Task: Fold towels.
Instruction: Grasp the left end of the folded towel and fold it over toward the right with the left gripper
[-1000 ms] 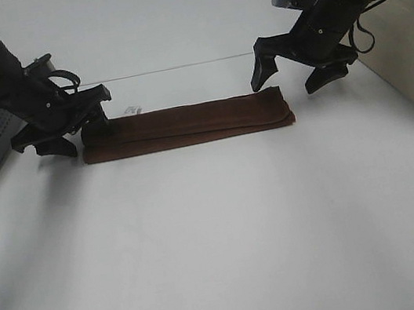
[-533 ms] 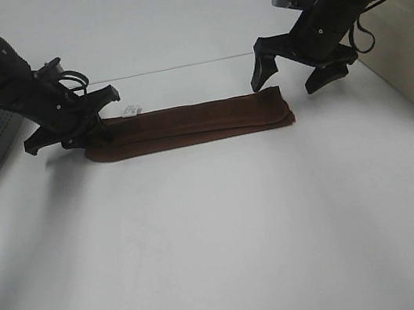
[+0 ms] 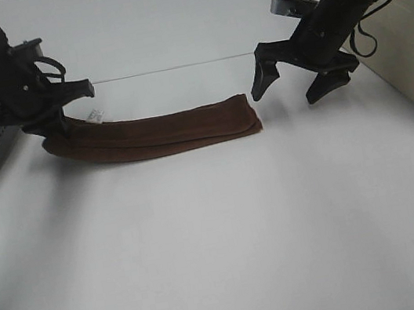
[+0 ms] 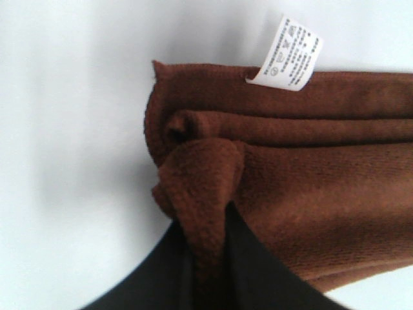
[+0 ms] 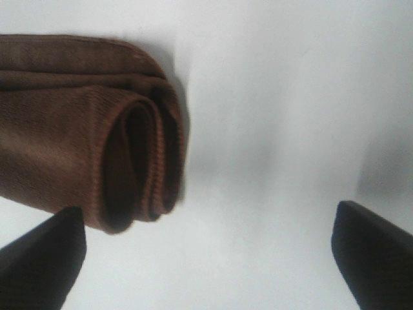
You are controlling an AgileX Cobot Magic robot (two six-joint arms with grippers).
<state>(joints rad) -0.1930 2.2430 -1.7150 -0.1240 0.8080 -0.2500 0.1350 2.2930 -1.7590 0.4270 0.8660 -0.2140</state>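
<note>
Towel (image 3: 156, 134), folded lengthwise, lies on the table (image 3: 221, 240). We see the left gripper (image 3: 57, 128) clamped on its tagged end, the right gripper (image 3: 287, 94) above the table, spread wide and empty.

The left gripper (image 4: 205, 248) is pinching a bunched-up corner of the brown towel (image 4: 310, 194) between its black fingers (image 4: 258, 278). The folded layers are stacking up behind the pinch, and the white tag (image 4: 288, 53) is sticking out over the white table (image 4: 64, 116).
</note>
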